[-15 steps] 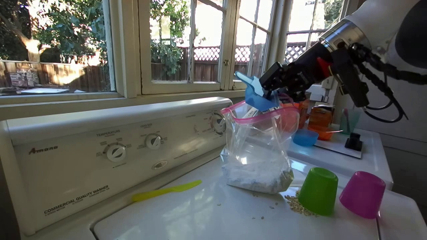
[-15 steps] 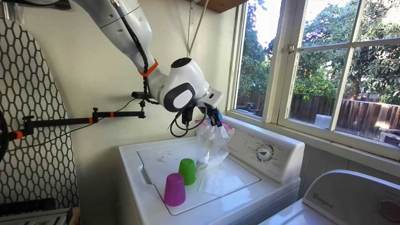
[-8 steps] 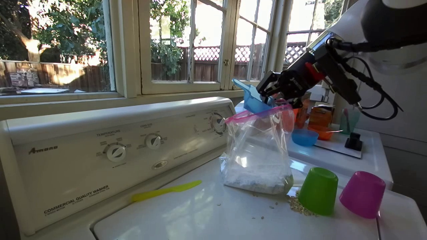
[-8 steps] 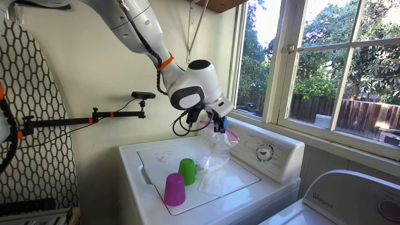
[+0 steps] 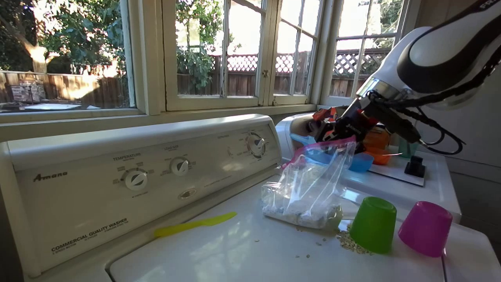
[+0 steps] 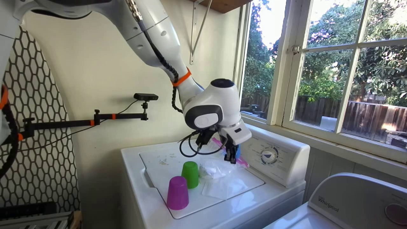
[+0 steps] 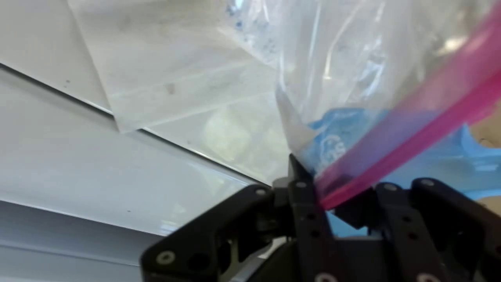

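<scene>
My gripper is at the mouth of a clear zip bag with a pink rim, above the white washer lid. The bag leans over and holds white, blue-specked powder; it also shows in an exterior view. A blue scoop is at the fingertips, partly behind the bag film, and its handle points away from the fingers. In the wrist view, the fingers are close about the blue scoop. The pink rim runs between the fingertips. The exact contact is partly hidden by the film.
An upturned green cup and an upturned magenta cup stand beside the bag, with spilled grains. A yellow plastic knife lies by the washer's control panel. A blue bowl is behind the bag. A white sheet lies on the lid.
The gripper has moved down, the blue scoop going with it. The bag, upright before, now slumps and leans, its pink rim lower. The cups and knife have not moved.
</scene>
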Tool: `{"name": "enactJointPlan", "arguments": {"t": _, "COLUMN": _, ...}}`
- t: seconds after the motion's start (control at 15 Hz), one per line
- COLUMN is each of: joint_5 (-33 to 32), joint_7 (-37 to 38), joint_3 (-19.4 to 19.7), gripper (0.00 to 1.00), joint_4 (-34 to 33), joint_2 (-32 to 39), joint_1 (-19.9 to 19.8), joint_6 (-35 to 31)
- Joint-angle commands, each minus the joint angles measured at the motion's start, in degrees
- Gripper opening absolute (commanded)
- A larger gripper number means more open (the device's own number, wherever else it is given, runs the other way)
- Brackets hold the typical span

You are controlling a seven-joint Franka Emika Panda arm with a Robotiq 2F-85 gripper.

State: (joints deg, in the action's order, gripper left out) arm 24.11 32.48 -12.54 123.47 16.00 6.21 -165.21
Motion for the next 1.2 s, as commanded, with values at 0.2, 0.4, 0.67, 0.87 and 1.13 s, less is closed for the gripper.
{"name": "enactJointPlan", "arguments": {"t": 0.2, "joint_5": -5.83, "joint_7": 10.36, "joint_3": 7.83, "gripper": 0.02, "joint_4": -1.07, "joint_2": 3.29, "joint_1": 6.28, "joint_6": 8.16}}
{"name": "enactJointPlan", "arguments": {"t": 0.4, "joint_5": -7.40, "joint_7": 15.20, "joint_3": 9.35, "gripper": 0.02, "joint_4": -1.26, "joint_2": 4.74, "joint_1": 7.72, "joint_6": 9.29}}
{"name": "enactJointPlan", "arguments": {"t": 0.67, "joint_5": -8.54, "joint_7": 19.25, "joint_3": 10.08, "gripper": 0.02, "joint_4": -1.55, "joint_2": 6.79, "joint_1": 8.69, "joint_6": 9.88}}
{"name": "enactJointPlan", "arguments": {"t": 0.87, "joint_5": -8.62, "joint_7": 20.58, "joint_3": 10.06, "gripper": 0.02, "joint_4": -1.63, "joint_2": 7.84, "joint_1": 8.92, "joint_6": 9.87}}
{"name": "enactJointPlan", "arguments": {"t": 1.13, "joint_5": -8.66, "joint_7": 20.12, "joint_3": 9.61, "gripper": 0.32, "joint_4": -1.08, "joint_2": 6.64, "joint_1": 8.85, "joint_6": 9.59}}
